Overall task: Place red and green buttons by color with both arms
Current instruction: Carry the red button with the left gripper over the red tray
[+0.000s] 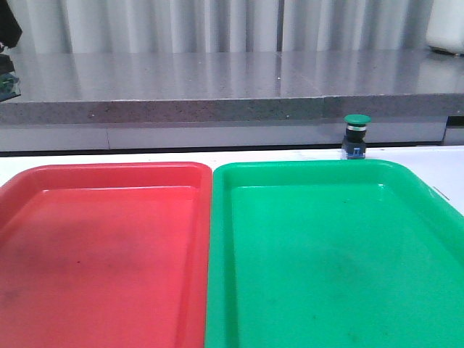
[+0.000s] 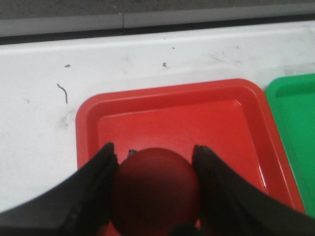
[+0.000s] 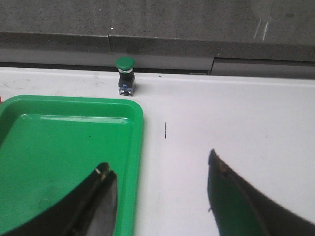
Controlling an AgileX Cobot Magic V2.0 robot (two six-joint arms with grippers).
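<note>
A: Red first. The left claw (image 2: 155, 196) is clenched on the dark red mushroom-cap push-button (image 2: 156, 189), held above the near part of the shallow red plastic tray (image 2: 86, 123). Front view shows that tray bare inside.

B: So the step in hand?

A: My read: carrying red to its tray. The next move calls for lowering, then letting go inside the rim.

B: And rightward?

A: The shallow green plastic tray (image 1: 221, 254) touches the red one, nothing in it. The green mushroom-cap push-button (image 1: 356, 136) stands upright on the white table (image 3: 236, 113), just beyond the tray's far rim. The right claw (image 3: 162, 191) is released, partly open, well short of it.
</note>
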